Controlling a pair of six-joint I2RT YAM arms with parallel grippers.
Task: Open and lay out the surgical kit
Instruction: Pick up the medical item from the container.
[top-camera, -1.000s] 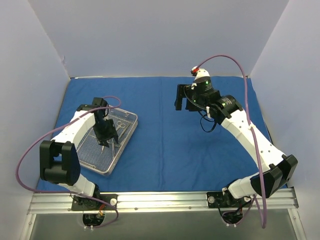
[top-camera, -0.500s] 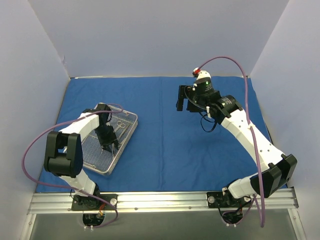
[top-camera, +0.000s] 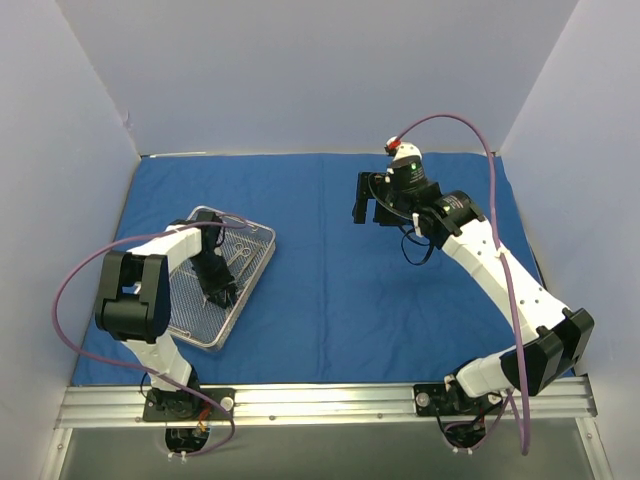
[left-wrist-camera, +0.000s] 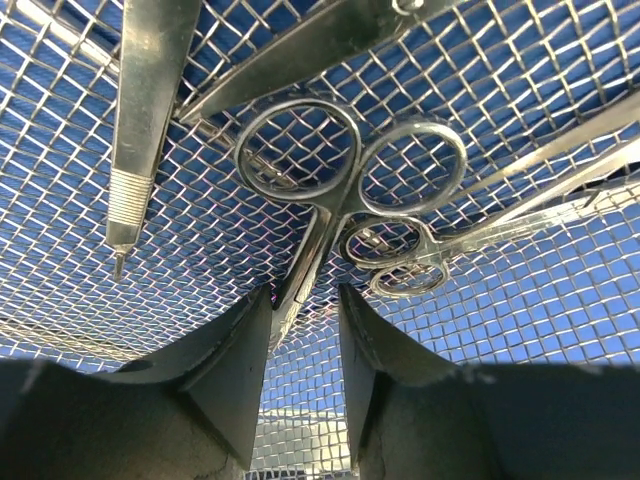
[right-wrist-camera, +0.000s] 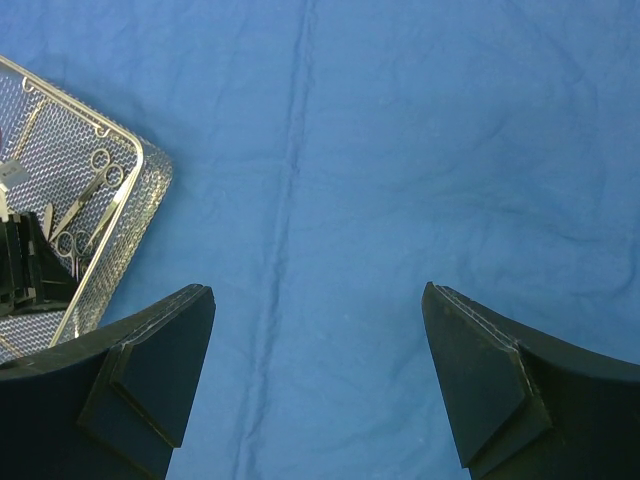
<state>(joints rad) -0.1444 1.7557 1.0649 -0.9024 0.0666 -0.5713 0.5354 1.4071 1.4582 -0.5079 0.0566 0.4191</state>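
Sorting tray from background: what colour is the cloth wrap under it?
Plain royal blue cloth wrap, lightly creased; shows best in the right wrist view.

Around your setup you've got plain pale walls boxing things in: a back wall (top-camera: 300, 70) along the far edge, plus a left wall (top-camera: 50, 220) and a right wall (top-camera: 595, 180) slanting down the two sides. Along the near edge runs a silver slotted metal rail (top-camera: 330, 400), and right in front of it sits a dull grey strip of surface (top-camera: 330, 455).

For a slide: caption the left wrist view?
Left gripper straddling the shank of large scissors in the wire-mesh tray, small scissors and forceps alongside.
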